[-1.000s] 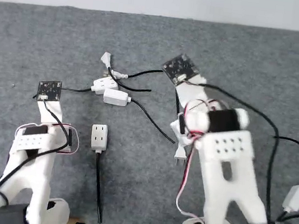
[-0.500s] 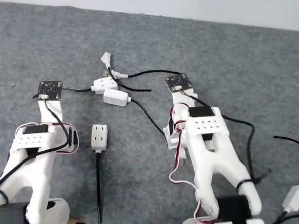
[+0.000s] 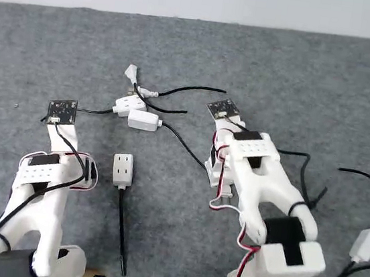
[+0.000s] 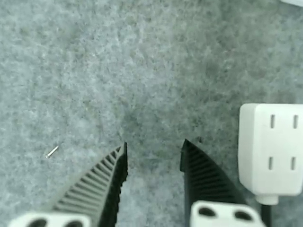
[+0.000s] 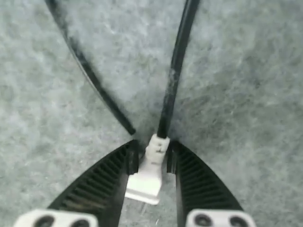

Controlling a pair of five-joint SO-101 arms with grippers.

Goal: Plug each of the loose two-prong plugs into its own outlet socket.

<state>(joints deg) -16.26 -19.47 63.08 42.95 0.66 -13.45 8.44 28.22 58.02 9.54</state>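
A white outlet socket [image 3: 122, 169] lies flat on the grey carpet between the two arms, slots up, with its black cord [image 3: 122, 229] trailing toward the front. It also appears beside my left gripper [image 4: 155, 144] as the socket [image 4: 271, 149]. That gripper is open over bare carpet with nothing between its fingers. My right gripper [image 5: 152, 144] is part open around a white two-prong plug [image 5: 147, 177], whose black cable [image 5: 176, 71] runs away from it. In the high view the right gripper [image 3: 219, 166] sits low, to the right of the socket.
Behind the socket lie a white block [image 3: 144, 120], another white plug [image 3: 129, 103] and a small white connector [image 3: 131, 73], tangled in black cables. A white adapter [image 3: 366, 244] rests at the right edge. A second black cable [image 5: 90, 75] crosses near the plug between my right fingers.
The right arm has drawn back toward its base and folded lower. The left arm and the socket have not moved.
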